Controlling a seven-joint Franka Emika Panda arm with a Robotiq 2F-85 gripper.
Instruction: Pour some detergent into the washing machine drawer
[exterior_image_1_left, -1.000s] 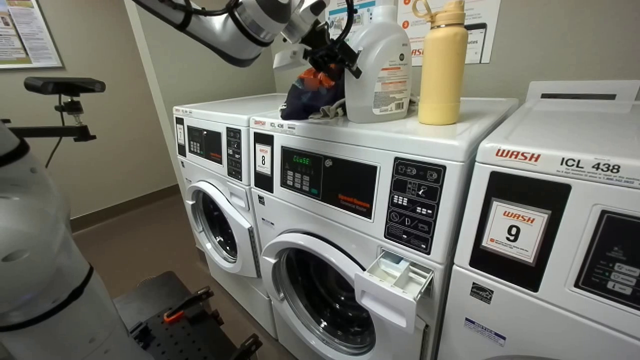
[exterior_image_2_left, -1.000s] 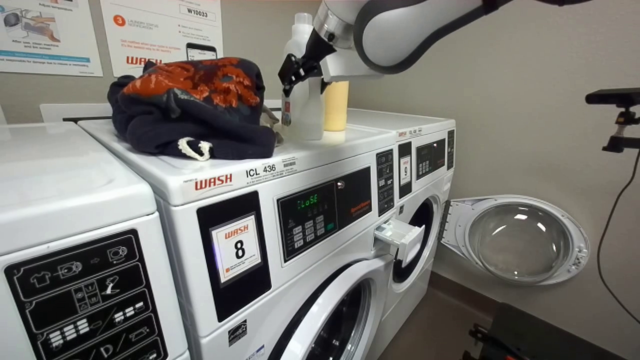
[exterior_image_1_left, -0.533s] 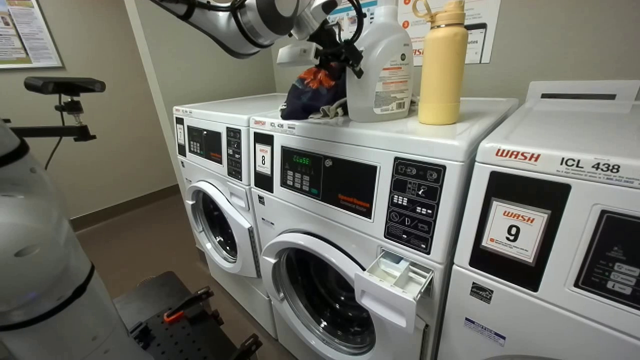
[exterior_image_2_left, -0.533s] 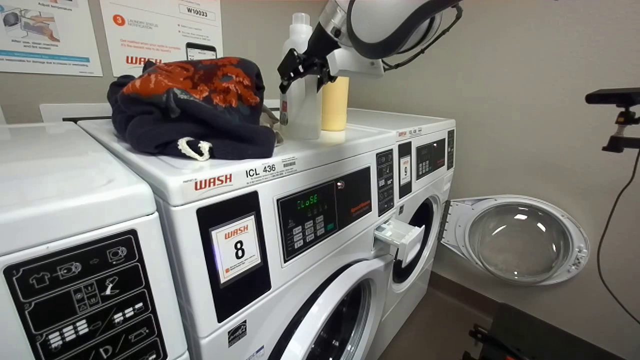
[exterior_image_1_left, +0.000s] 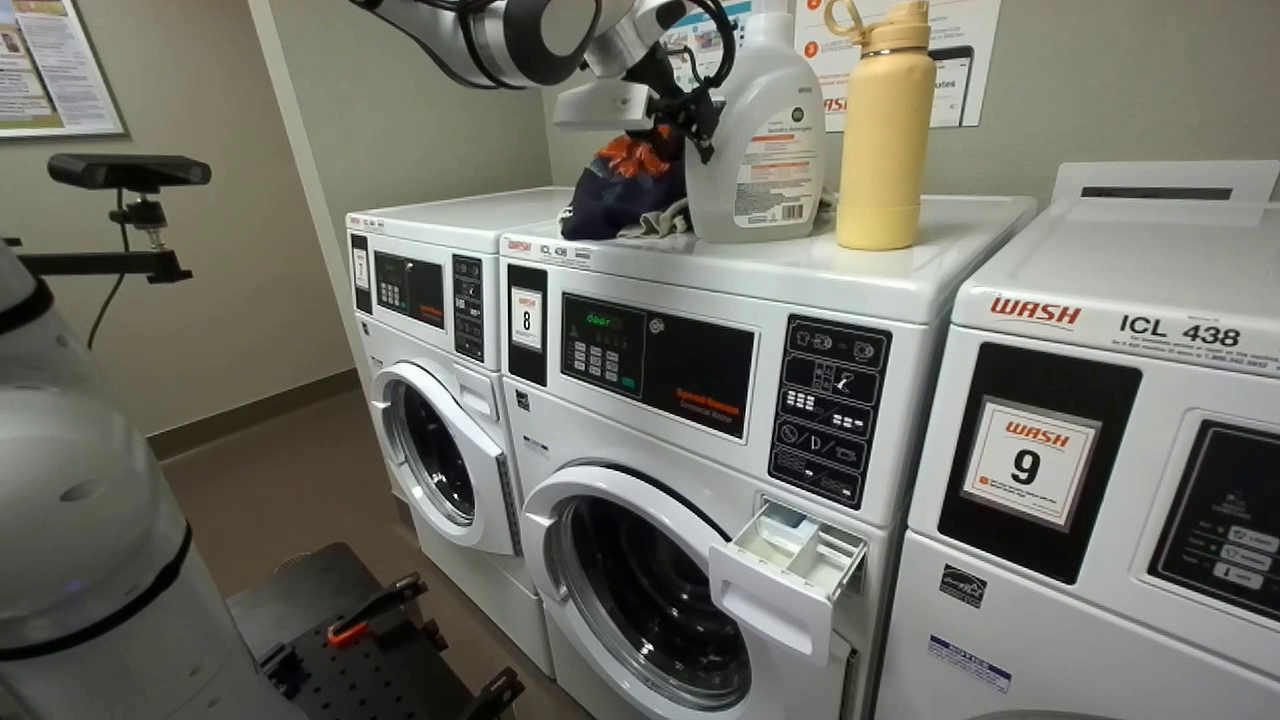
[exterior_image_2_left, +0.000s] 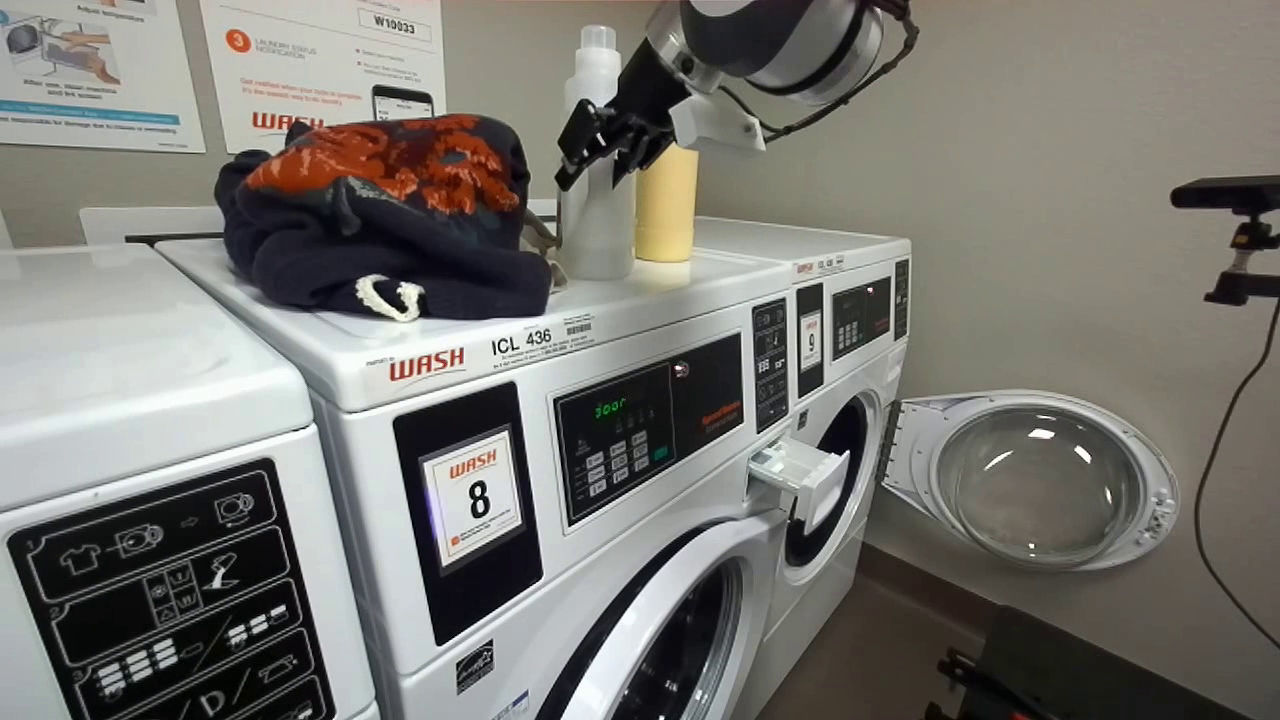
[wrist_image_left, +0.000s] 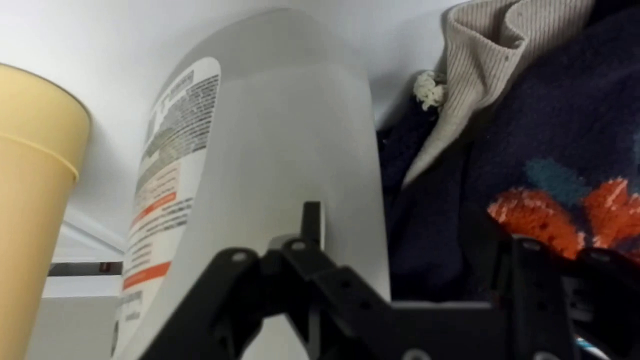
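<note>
Where my gripper (exterior_image_2_left: 592, 178) hangs beside the detergent jug (exterior_image_1_left: 750, 130), its 2 fingers stand spread well apart. From the wrist I see 1 fingertip (wrist_image_left: 310, 222) in front of the translucent plastic and the other over the dark garment (wrist_image_left: 540, 125); whether either touches anything, I cannot tell. My arm (exterior_image_2_left: 770, 40) slants along the top of both exterior views. The jug stands upright on the white washer marked 8 (exterior_image_1_left: 850, 290), with its white cap (exterior_image_2_left: 598, 38) at the top and a printed label (exterior_image_1_left: 775, 180) striped with orange on its side. I have the garment, with its orange flower print, bunched on 1 side of it and a yellow bottle (exterior_image_1_left: 885, 150) standing just beside it on the other. Below, on the washer's front, the display (exterior_image_2_left: 610, 408) spells "door" in green in both exterior views. Farther down, well apart from the jug, the washing machine drawer (exterior_image_1_left: 770, 605) is pulled out, showing me a divider and a pale blue piece (exterior_image_1_left: 788, 519) inside; its front cuts across my view of the round porthole (exterior_image_1_left: 650, 590). Next along stands the washer marked 9 (exterior_image_1_left: 1080, 600), and near that, in an exterior view, a round glass door (exterior_image_2_left: 1040, 485) hangs swung out by the wall (exterior_image_2_left: 1050, 250).
</note>
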